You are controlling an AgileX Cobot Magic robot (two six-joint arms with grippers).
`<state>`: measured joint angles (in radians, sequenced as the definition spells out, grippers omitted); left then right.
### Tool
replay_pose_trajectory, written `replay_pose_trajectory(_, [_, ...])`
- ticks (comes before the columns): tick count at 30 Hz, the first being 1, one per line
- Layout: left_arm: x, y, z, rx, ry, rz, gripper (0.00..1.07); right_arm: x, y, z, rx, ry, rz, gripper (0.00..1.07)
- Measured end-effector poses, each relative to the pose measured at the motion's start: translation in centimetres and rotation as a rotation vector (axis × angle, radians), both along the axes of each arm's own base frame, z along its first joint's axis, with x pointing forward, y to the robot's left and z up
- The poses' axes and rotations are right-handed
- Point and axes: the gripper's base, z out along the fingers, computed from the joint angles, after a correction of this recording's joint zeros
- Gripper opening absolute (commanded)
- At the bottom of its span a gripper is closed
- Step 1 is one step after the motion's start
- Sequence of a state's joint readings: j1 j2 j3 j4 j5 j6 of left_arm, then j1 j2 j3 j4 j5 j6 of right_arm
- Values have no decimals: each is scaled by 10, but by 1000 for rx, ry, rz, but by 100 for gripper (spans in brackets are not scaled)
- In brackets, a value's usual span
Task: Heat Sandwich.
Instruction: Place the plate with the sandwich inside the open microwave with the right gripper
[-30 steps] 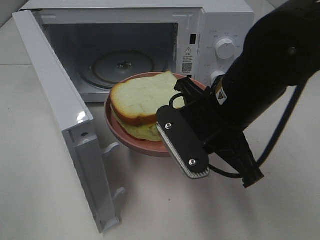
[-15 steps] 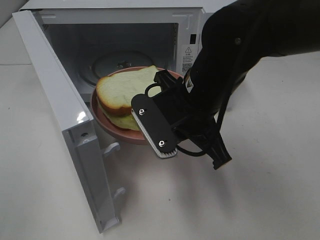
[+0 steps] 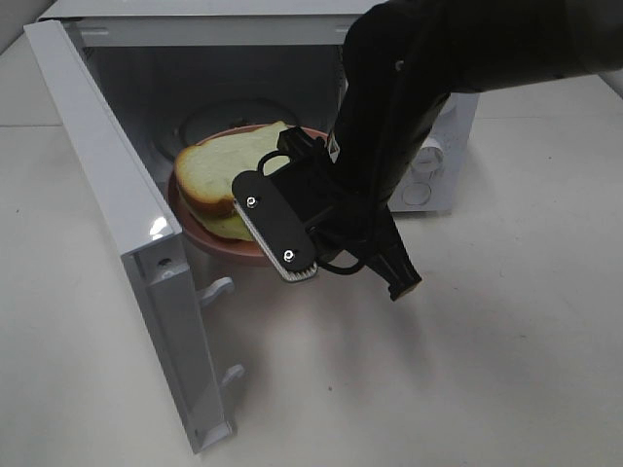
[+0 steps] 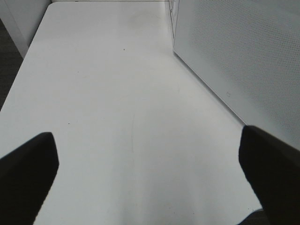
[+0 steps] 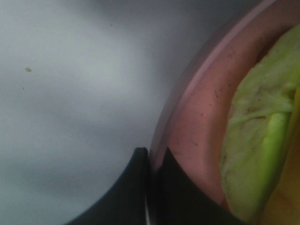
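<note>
The sandwich (image 3: 219,165), pale bread with a brown crust and green filling, lies on a pink plate (image 3: 200,233) held at the mouth of the open microwave (image 3: 195,29). My right gripper (image 3: 282,243) is shut on the plate's near rim. The right wrist view shows its fingertips (image 5: 152,157) pinching the pink rim (image 5: 197,122), with the lettuce edge of the sandwich (image 5: 253,140) close by. My left gripper (image 4: 150,173) is open over bare table, holding nothing. It does not show in the high view.
The microwave door (image 3: 117,224) swings out toward the front left, and its outer face (image 4: 234,56) shows beside my left gripper. A glass turntable (image 3: 224,112) lies inside the cavity. The right arm covers the microwave's control panel. White table (image 3: 487,370) surrounds everything.
My right arm has carried the plate and sandwich left and back, from in front of the microwave to its opening. The grip on the rim is unchanged.
</note>
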<state>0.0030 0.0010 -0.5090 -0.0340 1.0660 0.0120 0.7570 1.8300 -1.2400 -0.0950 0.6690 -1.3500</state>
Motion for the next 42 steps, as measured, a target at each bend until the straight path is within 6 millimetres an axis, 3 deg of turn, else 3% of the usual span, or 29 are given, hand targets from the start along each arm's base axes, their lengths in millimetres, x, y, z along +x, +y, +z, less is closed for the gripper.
replay_pose_trajectory(26, [0,0,0,0,0,0,100,46,35,-1,-26,-1,21,0])
replay_pose_trajectory(42, [0,0,0,0,0,0,100,74,59,-5,-10,-4,-83,0])
